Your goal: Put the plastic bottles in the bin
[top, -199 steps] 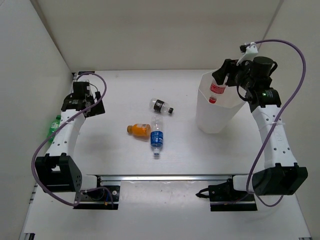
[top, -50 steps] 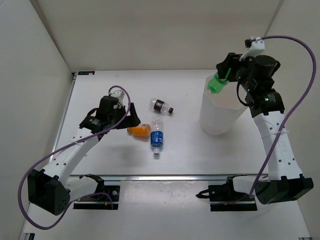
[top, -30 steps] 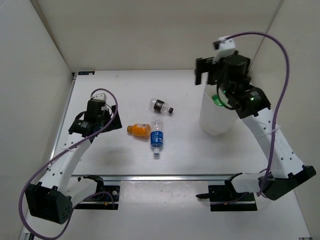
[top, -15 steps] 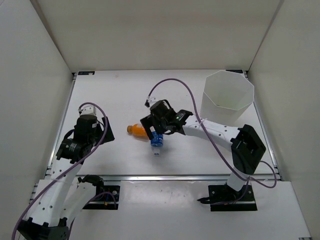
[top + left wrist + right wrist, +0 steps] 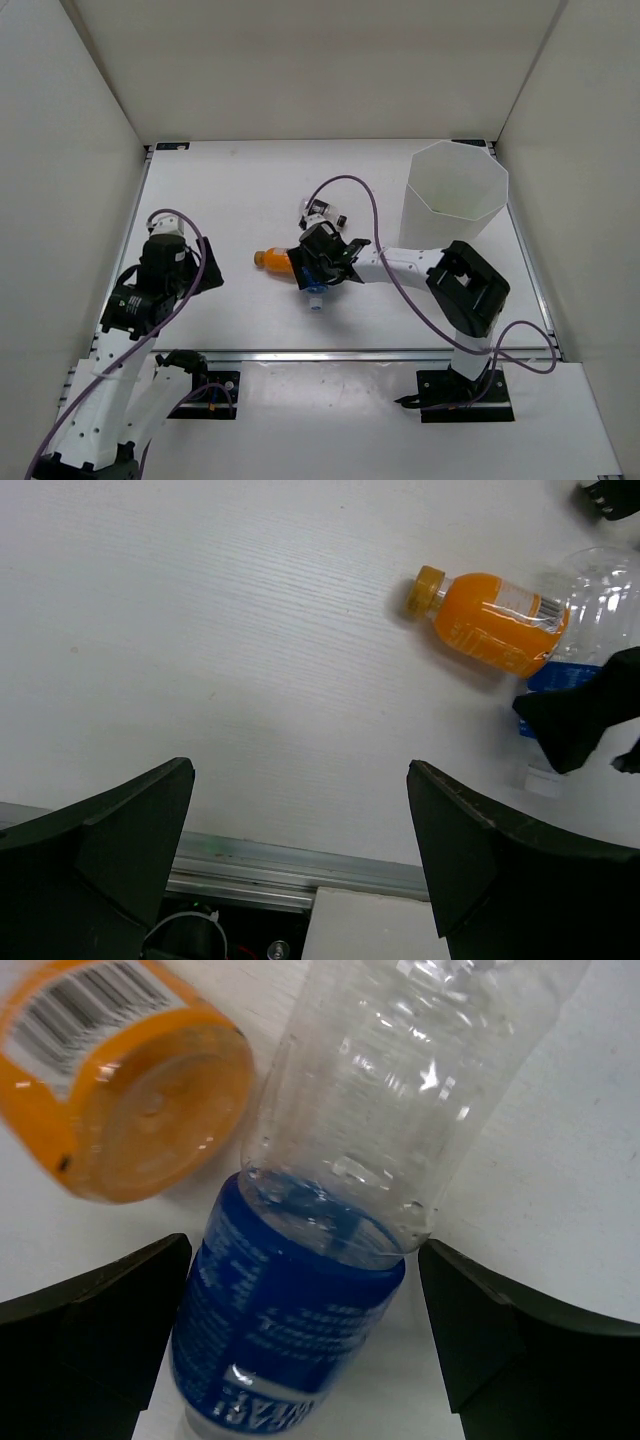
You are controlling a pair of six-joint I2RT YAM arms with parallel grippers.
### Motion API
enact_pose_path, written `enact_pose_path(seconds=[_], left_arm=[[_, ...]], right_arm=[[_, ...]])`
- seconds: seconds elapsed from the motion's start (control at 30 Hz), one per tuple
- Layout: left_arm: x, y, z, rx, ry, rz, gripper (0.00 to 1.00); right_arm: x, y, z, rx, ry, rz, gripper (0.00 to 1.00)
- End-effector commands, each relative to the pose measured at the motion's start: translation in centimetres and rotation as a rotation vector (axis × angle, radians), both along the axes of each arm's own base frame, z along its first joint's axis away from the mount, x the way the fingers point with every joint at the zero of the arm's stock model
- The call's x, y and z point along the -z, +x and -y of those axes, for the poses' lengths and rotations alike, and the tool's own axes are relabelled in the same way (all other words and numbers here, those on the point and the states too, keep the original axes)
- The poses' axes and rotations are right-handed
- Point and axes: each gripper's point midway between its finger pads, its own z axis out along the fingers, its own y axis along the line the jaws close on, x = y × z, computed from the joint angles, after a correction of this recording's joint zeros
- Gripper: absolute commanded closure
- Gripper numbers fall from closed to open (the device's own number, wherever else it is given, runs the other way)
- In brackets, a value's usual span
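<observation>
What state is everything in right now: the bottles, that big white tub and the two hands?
Orange plastic bottle: lying on its side, capped.
Clear plastic bottle with blue label: lying on its side, not gripped.
Small clear bottle with black label: lying on its side.
Tall white translucent bin: upright, open-topped.
Left hand: open, empty.
Right hand: open, straddling the blue-label bottle.

Bright even overhead light, faint soft shadows under arms (image 5: 405, 266). White surface (image 5: 230, 180) nearly washed out. Right wrist view close, slightly soft, glints on clear bottle (image 5: 400, 1110). Fingers (image 5: 85, 1335) dark, blurred at 7 and 5 o'clock.
</observation>
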Motion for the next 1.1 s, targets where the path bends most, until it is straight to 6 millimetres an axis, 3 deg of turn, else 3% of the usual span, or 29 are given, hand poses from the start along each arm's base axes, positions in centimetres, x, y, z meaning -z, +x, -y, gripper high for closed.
enact_pose_path(seconds=[0.0,0.1,0.13,0.23,0.3,0.33,0.4,0.43,0.5,0.57,0.6,0.7,0.77,0.8,0.9,0.93,1.0,1.07], left_arm=[[-2.8,-0.4,-0.5,-0.024,-0.01,0.064,0.01],[-3.5,0.1,-0.3,-0.027,-0.021,0.091,0.01],[-3.3,0.4,-0.3,-0.027,-0.013,0.084,0.01],[-3.3,1.8,-0.2,-0.027,0.001,0.085,0.02],[-3.5,3.5,0.2,-0.013,-0.009,0.105,0.01],[-3.3,4.2,0.2,-0.007,0.005,0.091,0.02],[-4.2,6.0,0.2,-0.014,0.016,0.127,0.02],[-4.0,6.8,0.2,-0.013,0.031,0.119,0.01],[-4.5,8.7,0.3,-0.025,0.042,0.139,0.01],[-4.0,10.2,1.1,-0.004,0.031,0.117,0.01],[-3.6,11.0,1.4,-0.003,0.019,0.108,0.01],[-3.2,12.9,2.0,0.021,-0.007,0.101,0.01],[-3.4,14.1,1.3,-0.007,-0.003,0.101,0.02],[-3.4,14.6,1.2,-0.017,-0.005,0.095,0.01],[-3.2,15.8,1.1,-0.02,-0.016,0.095,0.02],[-2.8,15.9,1.0,-0.022,-0.009,0.09,0.02],[-1.9,16.3,0.8,-0.039,-0.011,0.054,0.02],[-1.3,16.2,1.2,-0.016,-0.03,0.035,0.02]], right_arm=[[-0.2,1.9,0.2,0.112,0.037,0.043,0.06],[0.6,1.6,1.4,0.127,0.026,0.051,0.21],[0.2,1.6,1.7,0.133,0.035,0.059,0.34],[-1.8,2.1,2.9,0.16,0.026,0.092,0.5],[-5.1,2.7,3.4,0.16,0.053,0.141,0.57],[-5.4,2.4,3.9,0.144,0.047,0.124,0.6],[-10.1,2.8,3.5,0.112,0.126,0.161,0.65],[-11.1,2.4,3.6,0.072,0.158,0.128,0.66],[-17.0,2.8,3.1,0.012,0.299,0.151,0.65],[-21.5,3.7,4.6,-0.007,0.357,0.189,0.64],[-24.8,4.2,5.1,-0.032,0.383,0.264,0.64],[-31.1,6.2,9.4,0.021,0.366,0.437,0.63],[-32.9,8.3,13.8,0.108,0.312,0.509,0.62],[-33.9,8.7,15.1,0.133,0.312,0.531,0.61],[-33.5,10.9,22.5,0.289,0.276,0.545,0.6],[-33.7,11.2,23.7,0.303,0.267,0.56,0.57],[-32.1,11.8,27.0,0.393,0.237,0.539,0.55],[-31.7,11.7,29.0,0.439,0.191,0.553,0.46]])
